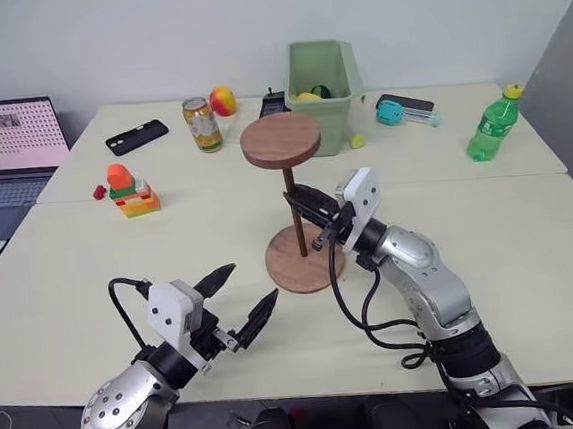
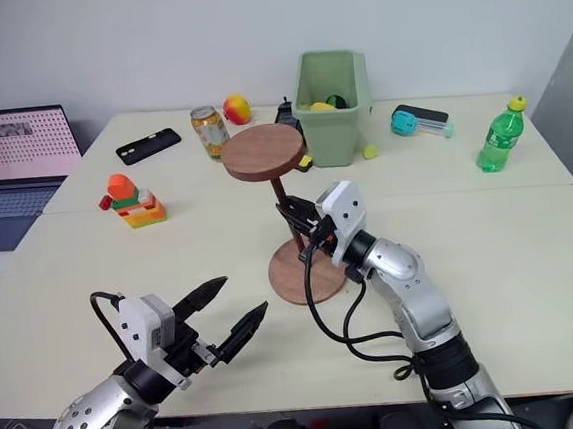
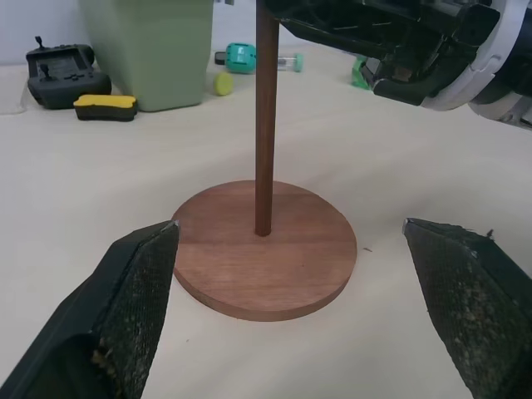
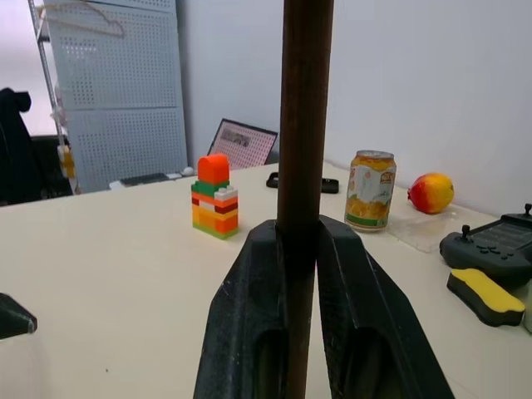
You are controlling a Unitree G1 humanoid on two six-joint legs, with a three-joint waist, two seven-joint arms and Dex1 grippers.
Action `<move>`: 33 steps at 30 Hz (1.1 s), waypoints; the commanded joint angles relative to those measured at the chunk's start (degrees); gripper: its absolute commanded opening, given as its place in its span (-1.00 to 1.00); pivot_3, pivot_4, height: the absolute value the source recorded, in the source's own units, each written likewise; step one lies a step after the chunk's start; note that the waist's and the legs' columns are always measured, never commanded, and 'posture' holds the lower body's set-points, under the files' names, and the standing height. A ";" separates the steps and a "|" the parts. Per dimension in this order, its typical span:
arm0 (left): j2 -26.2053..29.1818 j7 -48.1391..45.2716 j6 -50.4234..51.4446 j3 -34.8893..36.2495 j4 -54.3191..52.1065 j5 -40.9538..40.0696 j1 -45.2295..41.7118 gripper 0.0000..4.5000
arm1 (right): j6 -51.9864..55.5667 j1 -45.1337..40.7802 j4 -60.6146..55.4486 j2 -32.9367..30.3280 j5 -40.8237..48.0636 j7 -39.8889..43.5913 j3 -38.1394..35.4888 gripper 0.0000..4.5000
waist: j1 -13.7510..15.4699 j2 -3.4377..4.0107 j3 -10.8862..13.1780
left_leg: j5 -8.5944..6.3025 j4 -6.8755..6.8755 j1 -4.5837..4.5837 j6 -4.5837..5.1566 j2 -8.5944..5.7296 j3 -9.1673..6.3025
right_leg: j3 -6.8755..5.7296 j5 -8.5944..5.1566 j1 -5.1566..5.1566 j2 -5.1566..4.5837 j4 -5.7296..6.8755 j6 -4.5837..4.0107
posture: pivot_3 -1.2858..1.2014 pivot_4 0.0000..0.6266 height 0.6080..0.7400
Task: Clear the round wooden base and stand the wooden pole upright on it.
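The round wooden base (image 1: pixel 289 270) lies flat on the table in front of me. The wooden pole (image 1: pixel 289 179) stands upright with its lower end in the base's centre hole (image 3: pixel 263 230) and its disc head (image 1: pixel 280 140) on top. My right gripper (image 1: pixel 299 199) is shut on the thin rod about halfway up; the right wrist view shows both fingers (image 4: pixel 249 299) pressed against the rod (image 4: pixel 304 108). My left gripper (image 1: pixel 254 281) hovers open near the table's front edge, left of the base and apart from it, its fingers (image 3: pixel 125 307) spread wide.
A green bin (image 1: pixel 326 91) stands behind the pole, with a can (image 1: pixel 201 125), a fruit (image 1: pixel 222 101) and a black phone (image 1: pixel 137 136) to its left. Coloured blocks (image 1: pixel 132 191) sit at left, a laptop (image 1: pixel 9 138) at far left and a green bottle (image 1: pixel 492 124) at back right.
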 commanded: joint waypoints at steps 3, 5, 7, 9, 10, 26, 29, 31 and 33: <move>0.23 -0.53 -1.40 0.46 -0.87 -0.31 0.40 1.00 | 10.81 3.72 6.87 -3.81 -3.84 -1.99 1.80 -0.92 | 0.00 0.28 -0.55 | -0.01 -0.08 0.26 0.01 0.00 0.00 | -0.03 -0.02 0.30 0.00 -0.21 -0.03 | 0.03 -0.52 1.00; 0.21 -0.58 -1.38 0.48 -0.87 -0.29 0.40 1.00 | 11.10 4.04 7.29 -4.32 -3.93 -1.93 2.23 -0.92 | 0.03 0.30 -0.58 | -0.05 -0.23 0.83 0.05 0.02 0.01 | -0.14 -0.18 0.78 -0.01 -0.65 -0.10 | 0.03 -0.52 1.00; 0.18 -0.60 -1.35 0.52 -0.83 -0.27 0.34 1.00 | 11.38 4.24 8.05 -4.87 -3.95 -1.88 2.60 -0.92 | 0.04 0.16 -0.66 | -0.06 -0.73 1.34 0.06 -0.04 0.04 | 0.00 -0.54 1.08 -0.10 -0.85 -0.25 | 0.03 -0.52 1.00; 0.15 -0.58 -1.31 0.52 -0.82 -0.24 0.30 1.00 | 11.89 4.06 8.94 -5.05 -4.08 -2.38 2.67 -0.92 | 0.03 0.17 -0.69 | -0.07 -0.91 1.72 0.05 -0.05 0.13 | 0.12 -0.69 1.37 -0.14 -0.87 -0.26 | 0.03 -0.52 1.00; 0.15 -0.57 -1.30 0.51 -0.84 -0.22 0.27 1.00 | 12.37 3.87 9.43 -4.85 -3.93 -2.89 2.40 -0.92 | 0.03 0.17 -0.71 | -0.08 -0.94 1.74 0.05 -0.04 0.11 | 0.11 -0.72 1.38 -0.14 -0.87 -0.26 | 0.03 -0.52 1.00; 0.06 1.16 -0.28 0.54 -0.85 -0.05 0.61 1.00 | 13.35 3.30 9.23 -5.15 -3.46 -2.85 3.09 -0.92 | 0.03 0.18 -0.76 | -0.11 -1.02 1.75 0.00 0.02 0.04 | 0.07 -0.82 1.37 -0.40 -0.90 -0.36 | 0.03 -0.52 1.00; 0.06 1.21 -0.32 0.51 -0.90 -0.07 0.60 1.00 | 13.37 2.82 7.70 -5.68 -2.81 -1.54 3.20 -0.68 | 0.03 0.16 -0.74 | -0.12 -1.04 1.74 -0.02 0.03 0.04 | 0.08 -0.86 1.35 -0.41 -0.91 -0.40 | 0.03 -0.52 1.00; 0.09 1.16 -0.32 0.51 -0.83 -0.14 0.50 1.00 | 14.48 2.55 6.43 -5.95 -2.15 -1.06 3.06 -0.47 | 0.12 -0.22 -0.47 | -0.13 -1.09 1.72 -0.04 0.03 0.03 | 0.06 -0.87 1.33 -0.41 -0.98 -0.43 | 0.03 -0.52 1.00; 0.15 1.06 -0.37 0.58 -0.63 -0.20 0.33 1.00 | 16.18 2.25 4.88 -6.25 -1.51 -0.66 2.73 -0.23 | 0.16 -0.45 0.34 | -0.12 -1.10 1.36 -0.05 0.04 0.01 | 0.01 -0.87 0.95 -0.41 -0.96 -0.45 | 0.03 -0.52 1.00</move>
